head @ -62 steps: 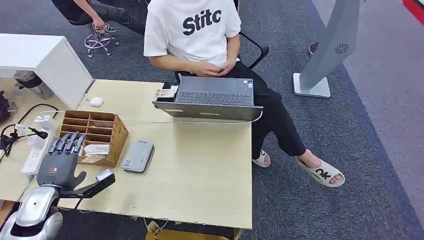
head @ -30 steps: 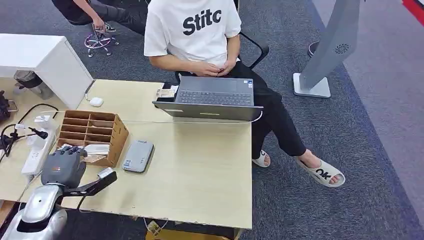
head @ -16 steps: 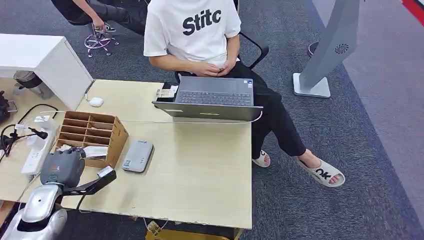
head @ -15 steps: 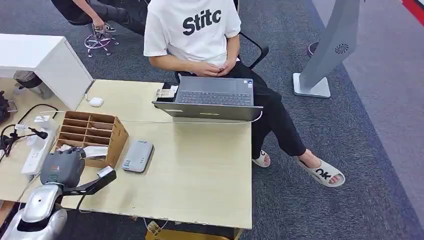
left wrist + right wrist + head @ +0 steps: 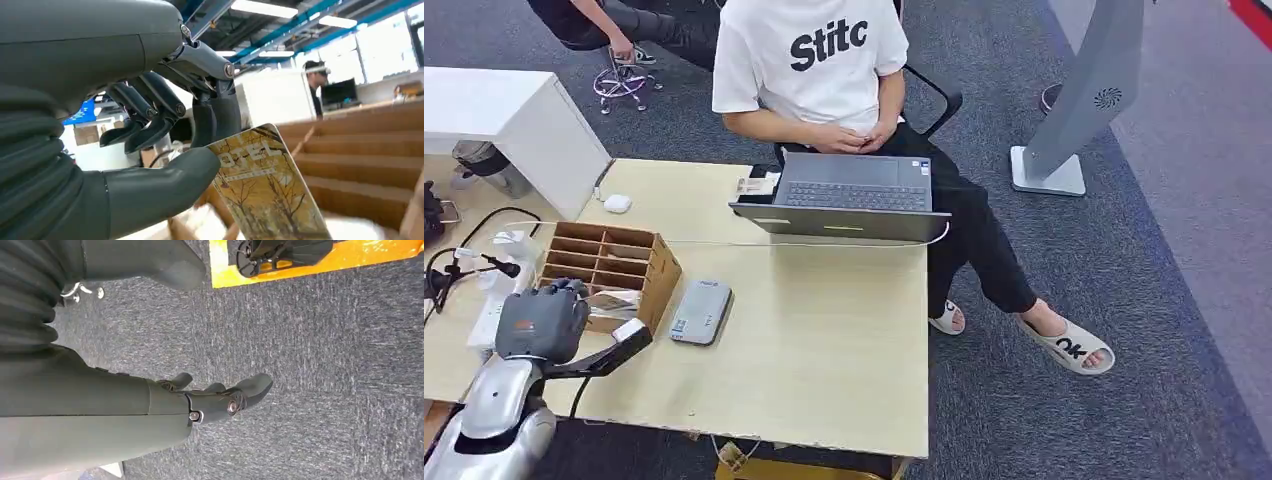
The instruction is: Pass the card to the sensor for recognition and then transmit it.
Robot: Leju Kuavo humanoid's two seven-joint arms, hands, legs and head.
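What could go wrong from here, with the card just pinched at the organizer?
1. The left hand pinches the card only near one edge, between thumb and a finger; it could slip or twist on the way to the grey card reader.
2. The hand sits right at the wooden organizer; lifting out could snag its dividers or the other cards in it.
3. The reader lies close beside the organizer, so the approach is tight.
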